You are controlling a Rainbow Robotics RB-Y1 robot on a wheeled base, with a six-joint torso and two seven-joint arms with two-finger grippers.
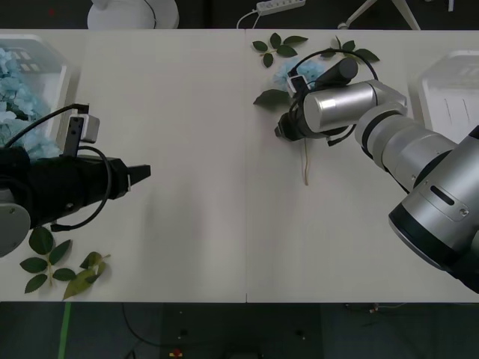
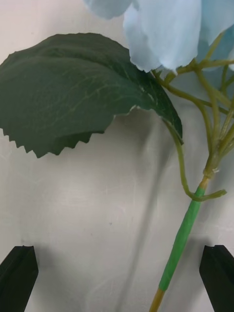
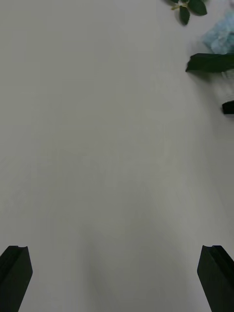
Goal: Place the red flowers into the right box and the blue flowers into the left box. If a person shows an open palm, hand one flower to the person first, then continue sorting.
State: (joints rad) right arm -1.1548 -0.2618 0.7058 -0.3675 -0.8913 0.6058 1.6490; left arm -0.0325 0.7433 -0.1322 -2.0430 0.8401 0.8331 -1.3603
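Leaf sprigs (image 1: 60, 268) lie at the near left of the surface (image 1: 194, 149). Left tool (image 1: 142, 173) hovers over bare surface, fingers wide. Farther on, right tool (image 2: 117, 273), fingers wide, straddles a blue flower (image 2: 161, 29) stalk. Left box (image 1: 37, 60) holds blue flowers; right box (image 1: 449, 97) sits far right.

Pale blue flowers (image 2: 165, 29) w/ dark green leaves, green-wrapped tan stalk; white boxes, black fingers (image 2: 18, 273).

blue flowers (image 1: 16, 90) in left box (image 1: 54, 71), right box (image 1: 449, 93) opposite
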